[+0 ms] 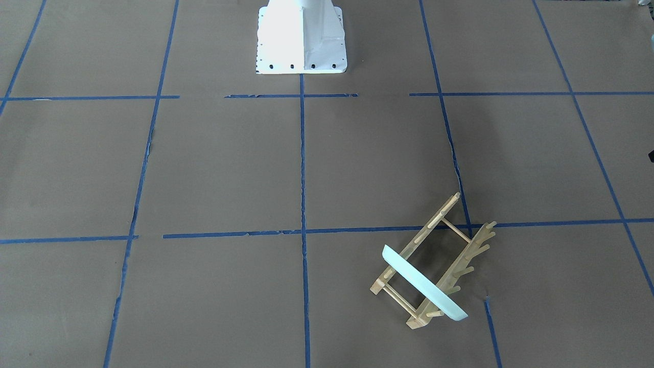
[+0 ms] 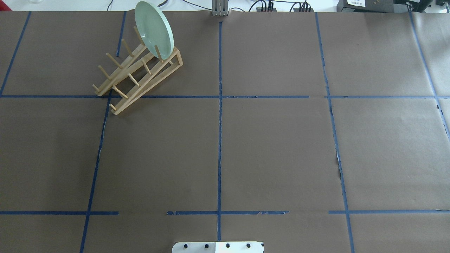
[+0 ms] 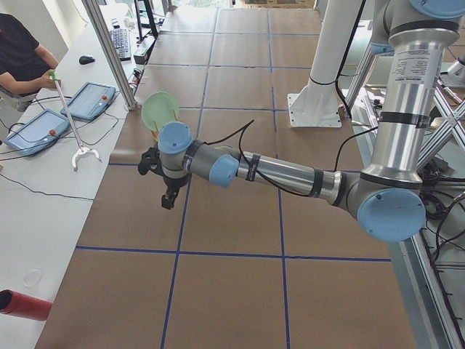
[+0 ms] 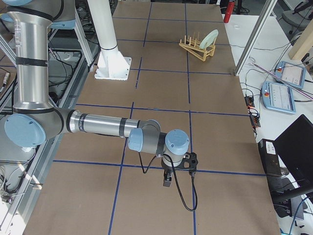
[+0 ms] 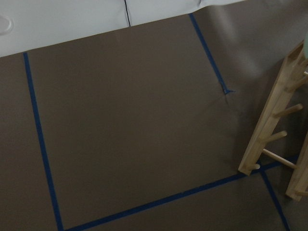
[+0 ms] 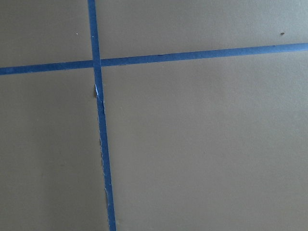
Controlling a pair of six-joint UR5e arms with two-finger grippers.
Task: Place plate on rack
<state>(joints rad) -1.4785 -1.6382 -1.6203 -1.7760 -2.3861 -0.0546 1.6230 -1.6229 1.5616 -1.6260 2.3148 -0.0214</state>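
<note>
The pale mint-green plate [image 2: 154, 30] stands on edge between the pegs at the far end of the light wooden rack [image 2: 140, 79], at the table's far left in the overhead view. Both also show in the front-facing view, the plate [image 1: 424, 283] across the rack [image 1: 428, 227]. In the exterior left view my left gripper [image 3: 168, 198] hangs over the table in front of the plate [image 3: 160, 109], apart from it. The left wrist view shows part of the rack and a sliver of the plate. My right gripper [image 4: 167, 180] hangs over bare table far from the rack [image 4: 193, 47]. I cannot tell whether either gripper is open or shut.
Brown paper with a blue tape grid covers the table. The white robot pedestal [image 1: 301, 38] stands at the robot's edge. Beyond the rack's side are a metal post [image 3: 109, 51], teach pendants [image 3: 87, 100] and a seated operator [image 3: 18, 58].
</note>
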